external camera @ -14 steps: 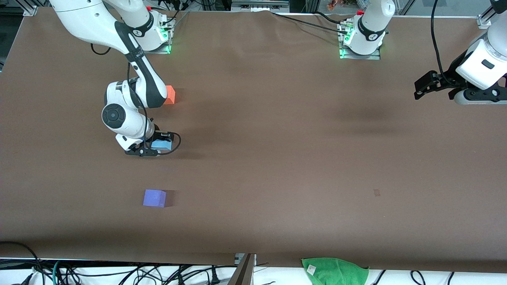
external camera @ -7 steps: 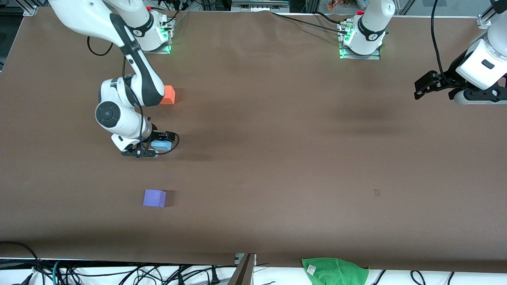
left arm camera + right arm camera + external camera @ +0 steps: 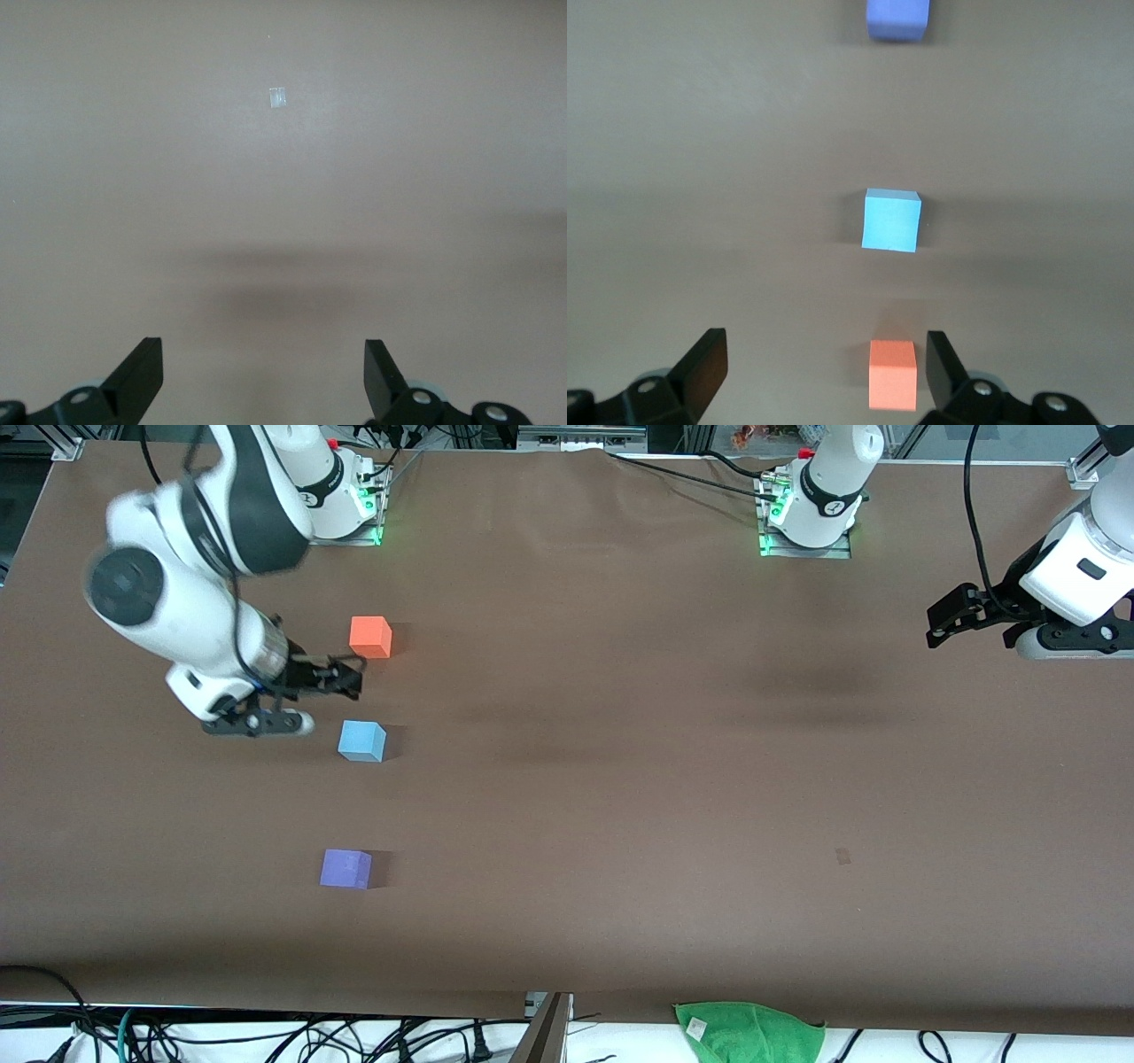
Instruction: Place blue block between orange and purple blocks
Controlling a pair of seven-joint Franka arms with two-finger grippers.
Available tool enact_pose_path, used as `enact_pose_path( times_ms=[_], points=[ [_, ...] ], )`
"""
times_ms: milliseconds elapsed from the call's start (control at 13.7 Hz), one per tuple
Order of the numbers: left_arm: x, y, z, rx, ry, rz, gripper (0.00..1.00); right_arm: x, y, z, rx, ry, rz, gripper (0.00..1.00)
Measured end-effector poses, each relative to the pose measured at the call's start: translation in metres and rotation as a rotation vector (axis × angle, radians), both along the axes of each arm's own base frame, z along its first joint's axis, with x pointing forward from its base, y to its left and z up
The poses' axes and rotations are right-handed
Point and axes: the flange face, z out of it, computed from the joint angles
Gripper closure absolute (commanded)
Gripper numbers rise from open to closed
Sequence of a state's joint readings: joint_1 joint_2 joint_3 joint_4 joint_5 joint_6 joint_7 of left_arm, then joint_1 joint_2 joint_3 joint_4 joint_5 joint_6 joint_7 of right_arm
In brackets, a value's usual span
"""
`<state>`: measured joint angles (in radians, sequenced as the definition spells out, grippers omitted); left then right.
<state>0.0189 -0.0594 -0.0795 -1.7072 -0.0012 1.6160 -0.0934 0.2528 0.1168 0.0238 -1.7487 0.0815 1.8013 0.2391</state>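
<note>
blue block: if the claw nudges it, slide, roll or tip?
Probably slides. The blue block is a cube resting flat on the table, so it cannot roll, and its squat shape makes tipping unlikely. Its matte faces suggest decent grip, likely little slip. It stands free of the orange block and purple block.

The right arm is reaching out from its base at the counter's edge, its wrist bending downward. The right end effector [image 3: 306, 695] is hanging in the air above the counter with its fingers [image 3: 704, 363] spread wide, gripping nothing. The left arm is waiting at its own end, the left end effector [image 3: 946, 622] also spread open [image 3: 142, 372] and empty.
</note>
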Motion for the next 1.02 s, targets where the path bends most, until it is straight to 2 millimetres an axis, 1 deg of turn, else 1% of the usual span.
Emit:
enact_pose_path(
  times_ms=[73,219,292,365,511,658,804,1023],
  points=[
    [0.000,0.000,0.000,0.000,0.000,0.000,0.00,-0.004,-0.003,0.033,0.005,-0.018,0.005,0.01],
    [0.000,0.000,0.000,0.000,0.000,0.000,0.00,-0.013,-0.017,0.097,0.004,-0.018,0.010,0.01],
    [0.000,0.000,0.000,0.000,0.000,0.000,0.00,-0.017,-0.027,0.119,0.001,-0.006,0.003,0.01],
    [0.000,0.000,0.000,0.000,0.000,0.000,0.00,-0.019,-0.040,0.129,-0.003,0.011,0.003,0.01],
    [0.000,0.000,0.000,0.000,0.000,0.000,0.00,-0.019,-0.065,0.127,-0.004,0.042,0.023,0.01],
    [0.000,0.000,0.000,0.000,0.000,0.000,0.00,-0.022,-0.081,0.122,0.003,0.052,0.075,0.01],
    [0.000,0.000,0.000,0.000,0.000,0.000,0.00,-0.023,-0.086,0.124,0.009,0.043,0.110,0.01],
    [0.000,0.000,0.000,0.000,0.000,0.000,0.00,-0.023,-0.083,0.129,0.006,0.031,0.077,0.01]
  ],
)
